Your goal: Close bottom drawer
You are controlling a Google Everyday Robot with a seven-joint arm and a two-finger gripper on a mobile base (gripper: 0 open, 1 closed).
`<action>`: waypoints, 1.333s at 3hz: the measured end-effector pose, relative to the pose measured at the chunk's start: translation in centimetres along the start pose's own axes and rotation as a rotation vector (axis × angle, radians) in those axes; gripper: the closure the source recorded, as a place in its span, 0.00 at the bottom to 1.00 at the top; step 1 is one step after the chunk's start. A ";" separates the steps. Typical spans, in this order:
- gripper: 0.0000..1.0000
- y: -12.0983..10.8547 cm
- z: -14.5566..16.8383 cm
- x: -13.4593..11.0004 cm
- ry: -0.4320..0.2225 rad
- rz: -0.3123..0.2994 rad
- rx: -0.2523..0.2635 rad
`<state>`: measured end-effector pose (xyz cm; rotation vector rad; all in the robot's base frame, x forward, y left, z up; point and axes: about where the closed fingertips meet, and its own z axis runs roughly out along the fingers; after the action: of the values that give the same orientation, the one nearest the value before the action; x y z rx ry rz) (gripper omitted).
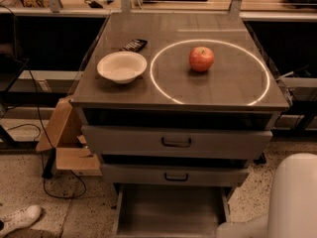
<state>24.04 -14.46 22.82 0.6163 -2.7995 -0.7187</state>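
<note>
Camera view — bottom drawer [168, 213], hand off-frame

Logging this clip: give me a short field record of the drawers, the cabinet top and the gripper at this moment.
bottom drawer: pulled out, tray bare
middle drawer: further in
top drawer: further in
cabinet top: apple inside white ring; bowl left of ring
gripper: not in view; white arm part at lower right beside the bottom drawer
task: drawer not yet closed
</note>
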 end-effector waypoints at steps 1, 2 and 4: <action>1.00 -1.1 1.3 -1.2 -0.020 0.031 -0.024; 1.00 -3.4 3.1 -3.6 -0.053 0.077 -0.050; 1.00 -4.2 3.8 -4.3 -0.061 0.095 -0.051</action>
<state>28.32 -14.29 17.11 0.4571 -2.8331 -0.8002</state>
